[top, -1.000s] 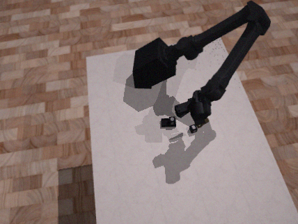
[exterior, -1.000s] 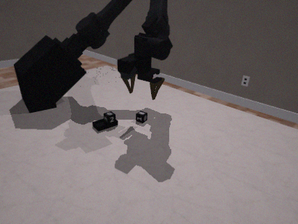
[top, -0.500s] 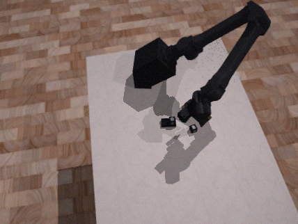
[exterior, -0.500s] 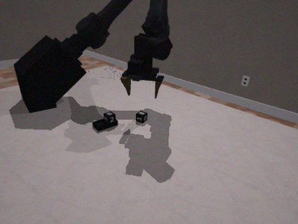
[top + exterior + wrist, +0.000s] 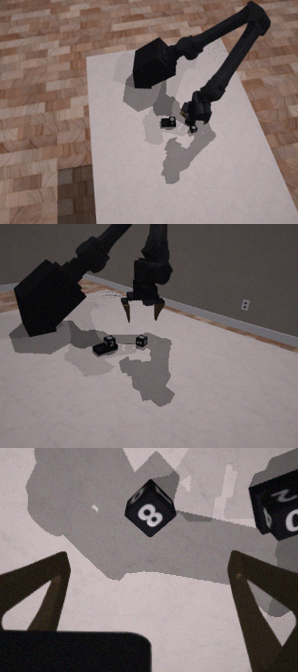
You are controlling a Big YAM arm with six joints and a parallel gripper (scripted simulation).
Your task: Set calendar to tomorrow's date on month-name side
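While one cube stands in the tray, the second cube is left on the surface under the open, empty gripper.

1. Two black number cubes: one stands in the tray, the other sits on the worktop.
2. One black tray.
3. One arm with one gripper.
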